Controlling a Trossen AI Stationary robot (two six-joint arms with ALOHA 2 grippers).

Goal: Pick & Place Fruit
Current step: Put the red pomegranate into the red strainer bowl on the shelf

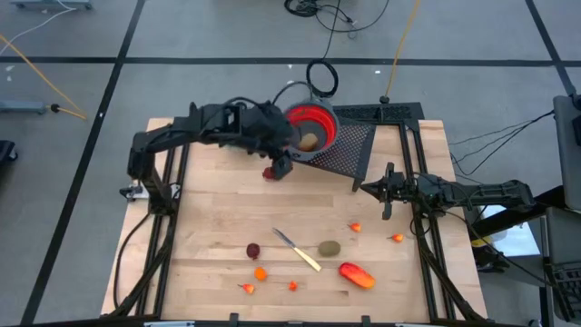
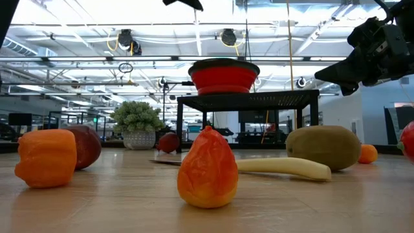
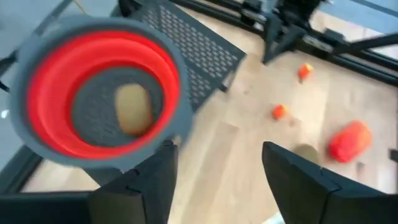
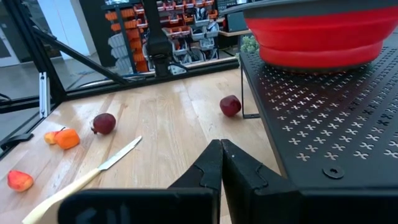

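Left gripper point(image 1: 283, 166) beside round red grey-rimmed bowl point(image 1: 312, 125), fingers point(image 3: 146, 186) spread, empty.

Dark red round fruit point(image 1: 270, 173) beneath; could roll.

Right gripper point(image 1: 388, 202) waits, fingers pressed together.

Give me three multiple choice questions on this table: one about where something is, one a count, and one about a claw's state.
1. The red bowl sits: A) on the black perforated stand; B) on the wood beside a knife; C) on the floor.
2. Fruit pieces inside the bowl: A) none; B) one; C) three.
3. The left claw by the bowl is: A) shut on a kiwi; B) shut on a knife; C) open and empty.

Answers:
1 A, the bowl rests atop the stand.
2 B, a single brown piece lies in it.
3 C, its fingers stand apart with nothing between them; the right claw waits shut at the table's right side.
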